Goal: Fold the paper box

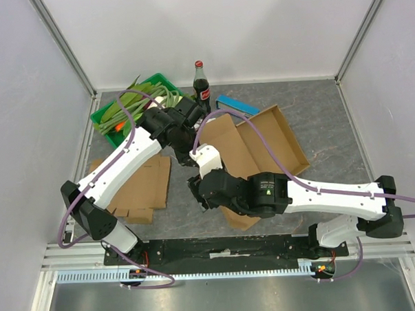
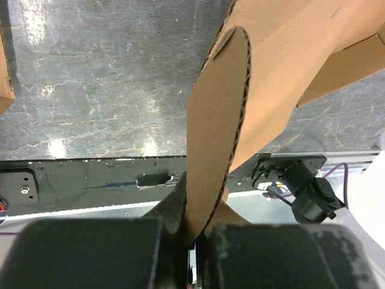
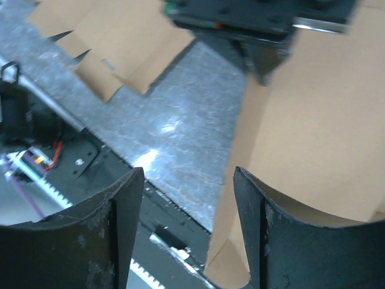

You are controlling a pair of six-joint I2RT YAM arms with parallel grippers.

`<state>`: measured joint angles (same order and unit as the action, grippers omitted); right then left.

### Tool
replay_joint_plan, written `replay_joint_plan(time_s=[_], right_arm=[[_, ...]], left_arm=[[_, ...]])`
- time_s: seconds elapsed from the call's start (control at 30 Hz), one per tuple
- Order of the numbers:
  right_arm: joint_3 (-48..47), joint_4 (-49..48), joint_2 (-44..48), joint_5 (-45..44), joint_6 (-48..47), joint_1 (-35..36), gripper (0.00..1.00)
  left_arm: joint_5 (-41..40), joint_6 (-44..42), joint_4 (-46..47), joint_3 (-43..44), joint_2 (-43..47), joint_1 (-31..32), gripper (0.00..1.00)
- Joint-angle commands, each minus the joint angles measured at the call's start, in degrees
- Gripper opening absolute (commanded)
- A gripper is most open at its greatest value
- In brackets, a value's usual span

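The paper box (image 1: 262, 139) is an open brown cardboard box right of the middle of the table, with several side walls standing and its lid raised. At its far left corner my left gripper (image 1: 187, 123) is shut on a rounded flap. In the left wrist view that flap (image 2: 213, 138) rises edge-on out of the closed left gripper (image 2: 195, 235). My right gripper (image 1: 197, 187) hangs open over the box's near left edge. In the right wrist view the right gripper (image 3: 188, 198) holds nothing, and the box (image 3: 313, 132) runs under its right finger (image 3: 255, 217).
A flat cardboard blank (image 1: 143, 186) lies at the left, also seen in the right wrist view (image 3: 120, 42). At the back stand a green tray (image 1: 164, 80) of vegetables, a cola bottle (image 1: 201, 83) and a blue object (image 1: 236, 104). White walls enclose the table.
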<state>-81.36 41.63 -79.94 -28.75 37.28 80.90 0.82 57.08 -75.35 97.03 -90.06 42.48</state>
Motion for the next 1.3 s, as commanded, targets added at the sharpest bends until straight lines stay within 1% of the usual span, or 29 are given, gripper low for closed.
replay_joint_plan(time_s=[0.0,0.03,0.13,0.2,0.23,0.33,0.37,0.53,0.6,0.63,0.67,0.7,0.73,0.77,0.8,0.83,0.87,0.9,0.93,0.97,1.0,1.03,1.07,1.1,1.13,1.17,1.2,1.23,1.27], right_arm=[[1.99,0.91,0.75,-13.07,2.54,0.48,0.68],[2.35,1.00,0.93,-13.87,2.36,0.57,0.68],[4.28,-0.58,0.06,-14.58,1.31,0.48,0.75],[5.15,-1.28,-0.65,-14.66,1.57,0.48,0.77],[5.94,-2.85,-0.74,-15.45,1.57,0.57,0.76],[7.97,-3.57,-1.09,-19.32,2.62,0.57,0.67],[8.06,-3.83,-1.18,-19.50,2.80,0.48,0.59],[9.03,-4.10,-1.88,-18.19,4.99,-0.13,0.39],[9.29,-3.92,-2.06,-17.04,5.52,-0.74,0.25],[9.38,-3.92,-1.97,-15.21,6.48,-1.79,0.08],[9.55,-3.92,-1.80,-13.89,7.10,-2.58,0.00],[9.64,-3.92,-1.19,-12.13,7.98,-4.33,0.00],[9.64,-3.75,-0.75,-10.64,9.55,-5.31,0.00],[9.56,-3.48,-0.22,-6.62,10.87,-6.54,0.00],[9.56,-3.22,1.35,-4.23,11.93,-9.51,0.00],[9.47,-3.22,2.06,-1.86,13.25,-11.10,0.00],[9.38,-3.31,2.77,2.78,13.96,-12.77,0.00],[9.38,-3.31,4.17,4.48,14.75,-16.27,0.00],[9.47,-3.57,4.79,7.28,15.54,-18.30,0.00],[9.12,-3.92,5.14,11.14,16.15,-20.15,0.00],[8.59,-3.66,5.67,12.31,16.86,-23.39,0.00],[8.07,-3.74,6.02,12.84,17.30,-24.73,0.00],[7.71,-3.75,6.46,13.28,19.13,-26.05,0.00],[7.28,-3.75,7.60,13.37,20.63,-28.76,0.00],[6.57,-4.09,8.13,13.72,22.21,-30.35,0.00],[6.31,-4.62,8.66,13.90,26.40,-31.93,0.00],[5.87,-5.84,9.36,13.81,28.10,-35.08,0.00],[4.91,-6.46,9.54,13.29,29.94,-36.42,0.00],[4.72,-8.21,10.15,12.41,31.44,-37.74,0.00]], left_arm=[[2.08,-0.48,-12.71,2.64,1.73,-1.61,0.02],[2.52,-0.39,-12.63,2.11,1.82,-2.04,0.02],[4.62,-0.13,-12.54,1.58,1.91,-2.66,0.02],[6.29,-0.13,-12.19,1.32,2.17,-2.93,0.02],[6.73,-0.21,-12.19,1.32,2.26,-3.19,0.02],[7.79,-0.48,-12.28,1.40,2.43,-3.72,0.02],[8.23,-0.56,-12.36,1.49,2.52,-3.89,0.02],[9.29,-0.65,-12.27,1.84,2.96,-4.33,0.02],[9.55,-0.83,-11.75,1.93,3.40,-4.33,0.02],[9.73,-1.26,-11.05,2.19,3.84,-4.33,0.02],[10.34,-1.79,-10.44,2.28,4.10,-4.33,0.02],[10.17,-2.58,-9.91,2.54,4.37,-4.33,0.04],[9.82,-5.63,-8.16,2.98,4.80,-4.33,0.09],[7.73,-7.32,-6.32,2.46,7.33,-4.25,0.24],[6.75,-8.38,-3.95,1.24,9.62,-4.25,0.33],[6.22,-10.82,5.04,-3.21,12.43,-4.25,0.52],[6.73,-12.33,9.39,-5.95,19.33,-4.42,0.67],[6.65,-13.82,13.09,-8.33,22.27,-4.60,0.83],[6.48,-16.36,17.30,-12.01,25.34,-4.60,0.96],[3.60,-16.91,22.04,-13.78,29.90,-4.69,0.97],[1.14,-16.83,23.66,-15.37,32.12,-4.60,0.98],[-0.63,-17.87,25.59,-18.86,34.06,-4.60,0.98],[-3.25,-18.75,30.13,-21.07,37.99,-4.60,0.98],[-5.02,-19.46,31.92,-25.79,39.86,-4.60,0.98],[-7.30,-20.16,34.20,-28.63,41.70,-4.60,0.97],[-7.93,-20.95,39.18,-31.35,43.29,-4.60,0.95],[-8.55,-21.83,40.71,-35.64,44.61,-4.60,0.94],[-9.34,-22.18,42.29,-37.25,44.36,-4.60,0.90],[-9.34,-22.62,43.78,-38.49,43.49,-4.60,0.89]])
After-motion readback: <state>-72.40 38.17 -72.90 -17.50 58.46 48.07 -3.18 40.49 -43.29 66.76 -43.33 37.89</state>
